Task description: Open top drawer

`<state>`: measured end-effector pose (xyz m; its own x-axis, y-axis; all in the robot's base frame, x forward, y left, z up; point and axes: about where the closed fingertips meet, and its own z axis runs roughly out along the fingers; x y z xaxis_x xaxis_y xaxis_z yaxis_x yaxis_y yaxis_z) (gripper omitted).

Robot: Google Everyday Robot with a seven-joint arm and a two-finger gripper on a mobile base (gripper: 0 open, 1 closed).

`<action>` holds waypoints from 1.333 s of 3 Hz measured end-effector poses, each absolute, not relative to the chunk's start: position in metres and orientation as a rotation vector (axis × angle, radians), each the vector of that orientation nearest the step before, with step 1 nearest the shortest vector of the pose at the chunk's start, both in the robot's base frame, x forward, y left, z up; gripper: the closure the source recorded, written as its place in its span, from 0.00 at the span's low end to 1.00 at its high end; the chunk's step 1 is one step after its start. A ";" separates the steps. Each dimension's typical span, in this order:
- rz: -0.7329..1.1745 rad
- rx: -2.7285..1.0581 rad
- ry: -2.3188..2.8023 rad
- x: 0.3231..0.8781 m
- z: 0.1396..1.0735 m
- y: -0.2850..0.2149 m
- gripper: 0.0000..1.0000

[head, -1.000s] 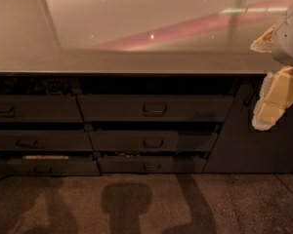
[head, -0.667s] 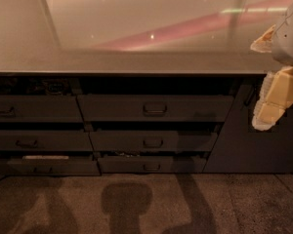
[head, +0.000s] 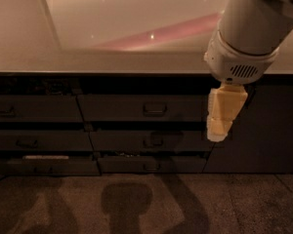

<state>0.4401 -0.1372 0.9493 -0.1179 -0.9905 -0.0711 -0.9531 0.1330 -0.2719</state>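
Observation:
The top drawer (head: 117,108) is the wide dark grey front just under the counter in the middle bank. It has a small loop handle (head: 155,109) at its centre and sits flush with its neighbours. My gripper (head: 219,130) is pale yellow and hangs pointing down from the big white wrist (head: 244,38). It is in front of the right end of the top drawer front, to the right of the handle and apart from it. It holds nothing that I can see.
A pale glossy counter top (head: 136,28) runs above the drawers. Two shorter drawer fronts (head: 151,141) lie below the top drawer, and a narrower bank (head: 34,108) is at the left. A dark panel (head: 263,130) is at the right. The carpet floor (head: 127,204) carries shadows.
The arm has swung left and now fills more of the view. The gripper has moved from the dark right panel to the right end of the top drawer. The drawers have not moved.

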 end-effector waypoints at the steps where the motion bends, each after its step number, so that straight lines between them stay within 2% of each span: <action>1: -0.273 -1.915 2.150 0.438 0.949 -0.137 0.00; 2: -0.338 -1.919 2.108 0.433 0.950 -0.135 0.00; 3: -0.449 -1.775 2.109 0.389 0.961 -0.135 0.00; 4: -0.449 -1.775 2.109 0.389 0.961 -0.135 0.00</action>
<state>0.3889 -0.1352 0.9614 -0.1563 -0.9859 -0.0594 -0.8761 0.1662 -0.4526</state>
